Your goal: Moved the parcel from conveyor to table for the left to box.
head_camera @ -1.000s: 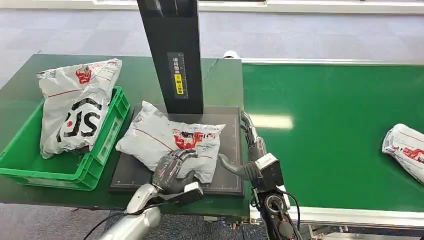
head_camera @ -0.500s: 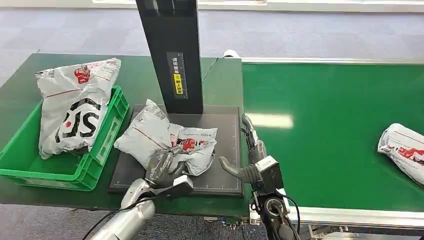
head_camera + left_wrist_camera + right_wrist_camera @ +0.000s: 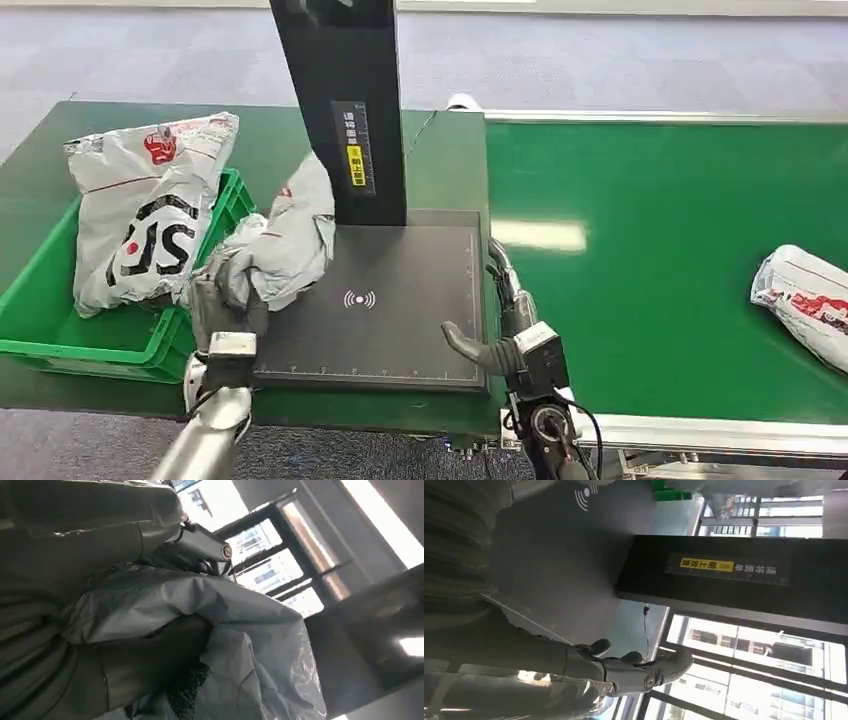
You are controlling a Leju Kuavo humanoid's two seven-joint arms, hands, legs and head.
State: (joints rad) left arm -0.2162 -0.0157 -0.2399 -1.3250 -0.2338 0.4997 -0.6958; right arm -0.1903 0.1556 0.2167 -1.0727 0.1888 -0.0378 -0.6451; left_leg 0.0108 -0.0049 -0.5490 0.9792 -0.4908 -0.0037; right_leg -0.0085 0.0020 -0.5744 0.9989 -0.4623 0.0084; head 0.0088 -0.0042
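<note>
**Parcel lifted off the scan pad, beside the crate**

Left hand (image 3: 225, 300): clenched around the lower, bunched end of a grey parcel (image 3: 290, 235), raised clear of the black scan pad (image 3: 400, 320). Parcel held upright and crumpled, upper end with a red mark leaning toward the black post (image 3: 345, 110), lower end wrapped by the dark fingers. Positioned over the pad's left edge, just beside the near right corner of the green crate (image 3: 60, 340). In the left wrist view, grey film of the parcel (image 3: 240, 630) bulging out of the left hand (image 3: 100, 655), folded over the fingers.

Right hand (image 3: 500, 320): holding nothing, fingers apart, thumb pointing left over the pad's right edge, at the seam between pad and conveyor (image 3: 660, 250). In the right wrist view, the right hand (image 3: 614, 672) spread open above the pad (image 3: 559, 560), with the white wireless symbol printed on the pad surface and the post (image 3: 729, 575) bearing a yellow label.

Crate on the green table (image 3: 440, 160), left of the pad. Larger grey bag (image 3: 145, 215) with black lettering and a red logo propped in the crate, top end overhanging the far rim.

Second parcel (image 3: 805, 300) on the conveyor, at the right edge of the head view, well apart from both hands, partly cut off by the frame.
</note>
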